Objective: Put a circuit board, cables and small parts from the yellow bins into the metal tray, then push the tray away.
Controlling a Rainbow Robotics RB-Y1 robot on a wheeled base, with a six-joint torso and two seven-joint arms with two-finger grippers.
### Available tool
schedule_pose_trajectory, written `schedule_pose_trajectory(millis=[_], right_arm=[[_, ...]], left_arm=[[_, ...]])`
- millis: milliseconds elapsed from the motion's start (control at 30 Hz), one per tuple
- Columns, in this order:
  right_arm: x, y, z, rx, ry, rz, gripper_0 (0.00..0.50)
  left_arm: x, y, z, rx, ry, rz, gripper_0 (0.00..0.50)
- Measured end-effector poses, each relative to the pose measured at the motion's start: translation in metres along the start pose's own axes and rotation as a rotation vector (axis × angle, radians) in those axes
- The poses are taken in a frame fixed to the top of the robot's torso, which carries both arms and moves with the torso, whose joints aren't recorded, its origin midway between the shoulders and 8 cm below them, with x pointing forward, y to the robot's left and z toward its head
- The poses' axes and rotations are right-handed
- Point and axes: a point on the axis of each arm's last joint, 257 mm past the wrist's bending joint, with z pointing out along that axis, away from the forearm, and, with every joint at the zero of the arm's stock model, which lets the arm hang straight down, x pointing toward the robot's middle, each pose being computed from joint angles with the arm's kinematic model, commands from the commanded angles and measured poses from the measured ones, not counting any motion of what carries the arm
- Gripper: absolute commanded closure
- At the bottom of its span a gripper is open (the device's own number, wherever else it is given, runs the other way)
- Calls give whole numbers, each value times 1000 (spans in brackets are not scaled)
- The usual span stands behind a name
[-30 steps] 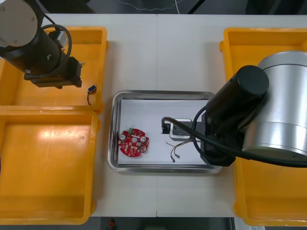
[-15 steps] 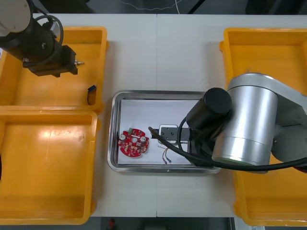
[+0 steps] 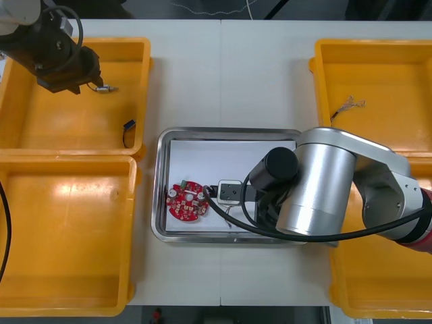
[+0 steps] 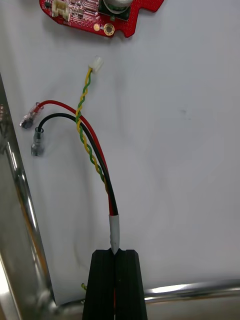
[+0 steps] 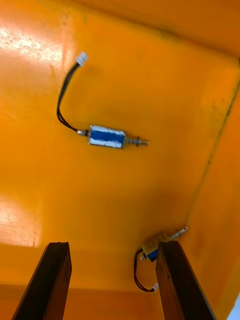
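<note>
Right jaws clamped on taped end of red-black-yellow cable (image 4: pixel 95 147), inside metal tray (image 4: pixel 20 200); its length trails ahead toward circuit board (image 4: pixel 95 15). Left jaws wide apart, empty, over yellow bin (image 5: pixel 165 80); small metal part (image 5: pixel 107 136) crosswise ahead.

Light table (image 3: pixel 263 74) — seam (image 3: pixel 221 81) down its middle

Circuit board (image 3: pixel 188 200) in left half of tray (image 3: pixel 229 131), cable (image 4: pixel 114 227) right of it, small metal parts (image 5: pixel 114 137) in far left bin (image 3: pixel 67 128)
</note>
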Motion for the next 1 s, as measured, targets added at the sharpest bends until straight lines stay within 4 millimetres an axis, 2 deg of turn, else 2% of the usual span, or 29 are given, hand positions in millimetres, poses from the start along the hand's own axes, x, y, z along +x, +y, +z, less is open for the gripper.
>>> schedule_pose_trajectory(millis=[167,400,500,567,600,633,667,1000], right_arm=[[-2,7,18,-10,-6,-9,500],[-2,7,29,-3,-7,-9,500],[-3,5,29,8,-6,-13,495],[-4,6,29,8,-7,-14,347],[-4,6,29,8,-7,-15,151],[-4,6,29,8,-8,-15,35],[-4,6,29,8,-8,-15,2],[-4,6,29,7,-7,-14,0]], left_arm=[[-12,8,4,-36,-28,-104,0],[-13,5,21,-43,-62,-486,0],[-12,1,26,-34,-65,-570,0],[-12,-2,30,-27,-66,-571,0],[-12,-3,32,-23,-67,-572,0],[-13,-4,33,-20,-70,-573,0],[-13,-5,35,-17,-72,-574,0],[-16,2,57,-50,-125,-589,0]])
